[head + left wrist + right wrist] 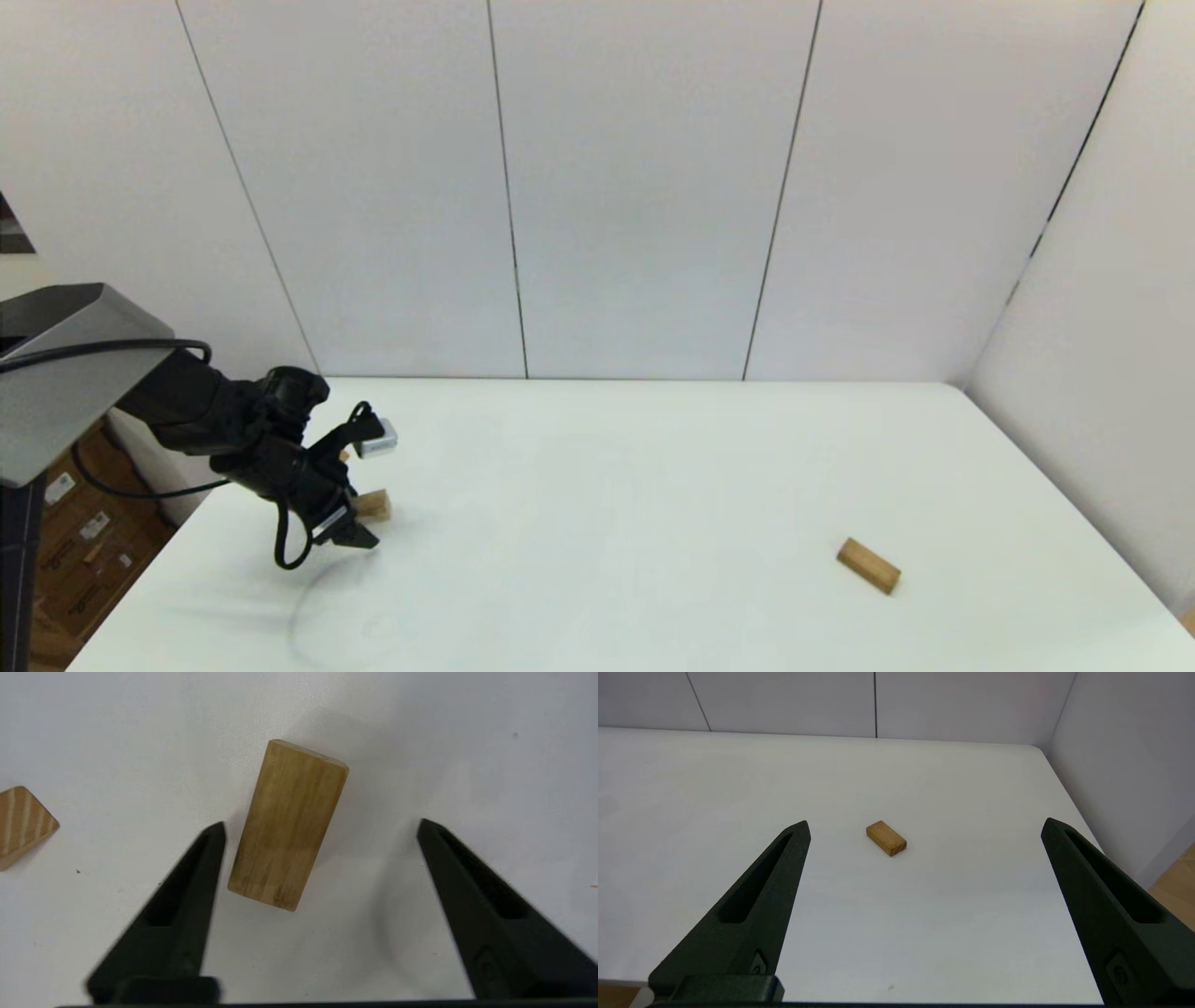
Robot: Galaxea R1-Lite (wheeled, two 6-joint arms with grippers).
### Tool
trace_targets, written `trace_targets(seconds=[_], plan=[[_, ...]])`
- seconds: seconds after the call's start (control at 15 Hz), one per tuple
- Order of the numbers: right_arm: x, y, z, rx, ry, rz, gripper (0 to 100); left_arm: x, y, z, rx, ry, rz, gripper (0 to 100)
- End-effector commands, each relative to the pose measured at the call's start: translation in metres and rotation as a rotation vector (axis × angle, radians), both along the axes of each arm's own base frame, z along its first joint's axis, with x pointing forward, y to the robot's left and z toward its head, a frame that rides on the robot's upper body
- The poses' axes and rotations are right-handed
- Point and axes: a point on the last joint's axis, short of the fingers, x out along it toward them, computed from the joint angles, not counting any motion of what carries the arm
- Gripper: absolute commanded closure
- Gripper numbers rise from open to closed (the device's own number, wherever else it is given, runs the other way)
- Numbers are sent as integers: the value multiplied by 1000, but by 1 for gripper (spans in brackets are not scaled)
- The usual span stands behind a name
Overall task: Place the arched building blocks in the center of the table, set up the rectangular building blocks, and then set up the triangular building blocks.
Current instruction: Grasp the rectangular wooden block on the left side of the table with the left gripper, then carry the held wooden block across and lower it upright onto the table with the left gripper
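Note:
My left gripper (pixel 353 527) hangs open low over the table's (pixel 616 467) left side. The arched building block (pixel 287 826), a light-brown oblong seen from above with its notch hidden, lies between the fingers, close to one fingertip (pixel 212 835) without being gripped. In the head view this block (pixel 373 504) peeks out beside the gripper. The triangular building block (pixel 21 826) lies a short way off, cut by the picture's edge. The rectangular building block (pixel 868 565), a plain bar, lies flat at the right front. My right gripper (pixel 925 822) is open, well back from that bar (pixel 886 838).
White wall panels (pixel 653 187) close off the back and the right side of the table. The table's rounded far right corner (pixel 1034 749) shows in the right wrist view. Cardboard boxes (pixel 79 551) sit on the floor beyond the left edge.

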Motion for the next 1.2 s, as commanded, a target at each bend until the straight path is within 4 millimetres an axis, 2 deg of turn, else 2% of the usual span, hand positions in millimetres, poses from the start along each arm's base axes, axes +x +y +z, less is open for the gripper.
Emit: trace_targets(seconds=[0.07, 0.53, 0.6, 0.73, 0.87, 1.07, 1.2], plan=[[0, 0, 0, 0, 2, 1, 0, 2, 1, -2, 0, -2, -1, 100], [0, 0, 0, 0, 2, 1, 0, 5, 2, -3, 0, -6, 4, 100], [0, 0, 0, -2, 2, 1, 0, 6, 1, 4, -3, -28, -2, 100], [0, 0, 0, 0, 2, 1, 0, 11, -33, 37, -13, -106, -90, 100], [0, 0, 0, 0, 2, 1, 0, 18, -78, 60, -23, -133, -196, 100], [0, 0, 0, 0, 0, 1, 0, 21, -158, 80, -45, -117, -357, 100], [0, 0, 0, 0, 2, 1, 0, 17, -201, 79, -53, -112, -447, 100]])
